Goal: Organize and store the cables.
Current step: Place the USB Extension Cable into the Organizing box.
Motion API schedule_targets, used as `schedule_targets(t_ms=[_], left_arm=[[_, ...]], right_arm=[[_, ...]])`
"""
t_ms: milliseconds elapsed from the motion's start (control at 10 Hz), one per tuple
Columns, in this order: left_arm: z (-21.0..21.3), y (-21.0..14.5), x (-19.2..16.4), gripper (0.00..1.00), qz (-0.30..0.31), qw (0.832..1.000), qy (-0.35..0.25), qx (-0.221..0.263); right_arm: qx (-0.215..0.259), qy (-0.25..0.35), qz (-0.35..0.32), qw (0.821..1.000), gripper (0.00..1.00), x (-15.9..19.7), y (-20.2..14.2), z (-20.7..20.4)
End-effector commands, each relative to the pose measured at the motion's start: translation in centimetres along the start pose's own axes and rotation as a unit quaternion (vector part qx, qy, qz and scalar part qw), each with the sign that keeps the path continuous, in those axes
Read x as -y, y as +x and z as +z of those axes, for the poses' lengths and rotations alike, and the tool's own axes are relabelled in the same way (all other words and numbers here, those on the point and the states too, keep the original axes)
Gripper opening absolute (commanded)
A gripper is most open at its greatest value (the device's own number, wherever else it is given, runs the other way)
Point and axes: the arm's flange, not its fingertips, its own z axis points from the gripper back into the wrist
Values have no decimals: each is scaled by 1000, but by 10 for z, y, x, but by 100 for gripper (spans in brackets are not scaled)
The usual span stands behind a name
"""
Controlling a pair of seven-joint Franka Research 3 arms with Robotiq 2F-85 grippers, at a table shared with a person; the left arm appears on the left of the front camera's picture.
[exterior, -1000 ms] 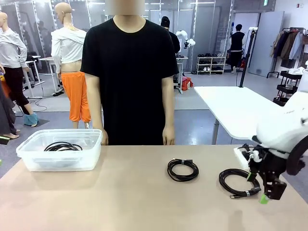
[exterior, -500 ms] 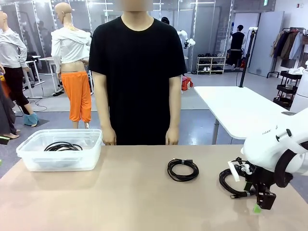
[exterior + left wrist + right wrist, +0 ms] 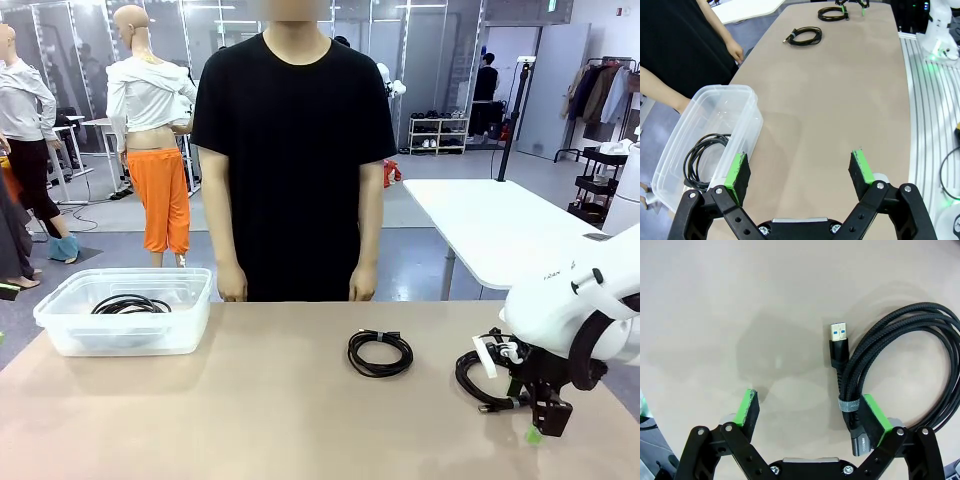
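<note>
Black cables (image 3: 380, 337): two on table (image 3: 250, 400), one in bin (image 3: 120, 335).

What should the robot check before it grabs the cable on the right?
1. Right end effector open: ok.
2. Nearest cable between its fingers: ok, the banded part sits just inside one pad.
3. Low enough to grip: ok.
4. Clear bin has room: ok, one coiled cable inside.
5. Person's hands off the cables: ok, at the table's far edge.
6. Left end effector open, empty: ok.
</note>
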Motion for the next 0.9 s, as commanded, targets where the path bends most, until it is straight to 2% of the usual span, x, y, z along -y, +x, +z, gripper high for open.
schedule_targets(t_ms=[0,800], left_arm=[[0,0,-2,100,-9,1000,2,13],[0,0,-2,100,-9,1000,2,13]], right_arm=[[10,3,6,1000,100,3,-1,-3],[9,6,-2,1000,100,12,1,0]])
